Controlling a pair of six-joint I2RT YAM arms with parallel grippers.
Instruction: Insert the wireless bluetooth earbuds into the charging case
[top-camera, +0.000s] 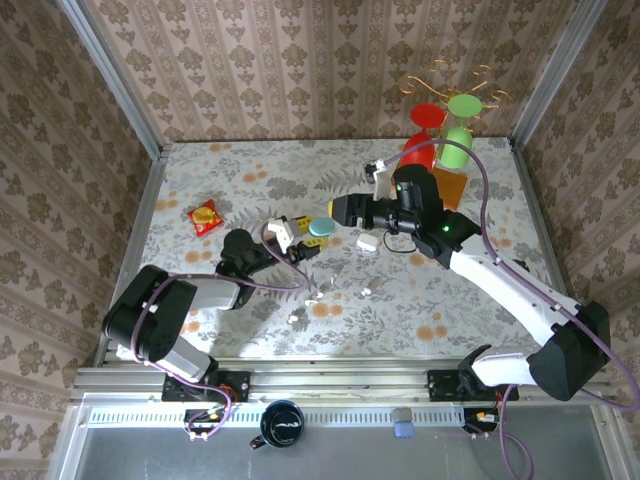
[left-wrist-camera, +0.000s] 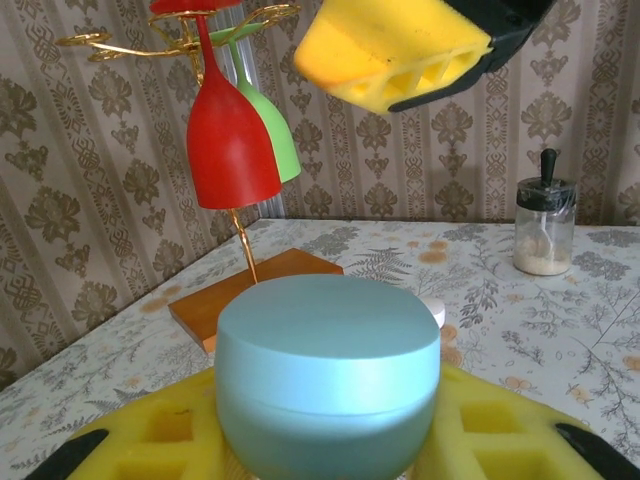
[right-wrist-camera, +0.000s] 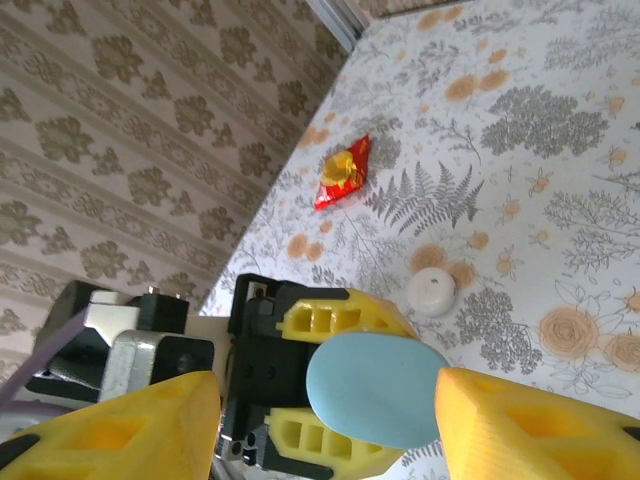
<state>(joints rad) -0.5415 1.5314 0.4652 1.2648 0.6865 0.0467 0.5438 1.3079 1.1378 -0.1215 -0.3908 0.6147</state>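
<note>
Earbuds (top-camera: 367, 291) on table (top-camera: 480, 300); left tool (top-camera: 307, 234) holds blue case (top-camera: 322, 227) facing right tool (top-camera: 342, 209).

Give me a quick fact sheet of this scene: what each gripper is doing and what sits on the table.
Left gripper: shut on the light-blue case
Right gripper: open, pointed at that case
Small white specks: loose on the table, possibly earbuds
Small white case: on the table near the right gripper
Red-and-yellow packet: on the table's left side
Red glass, green glass: hanging at the far right corner
</note>
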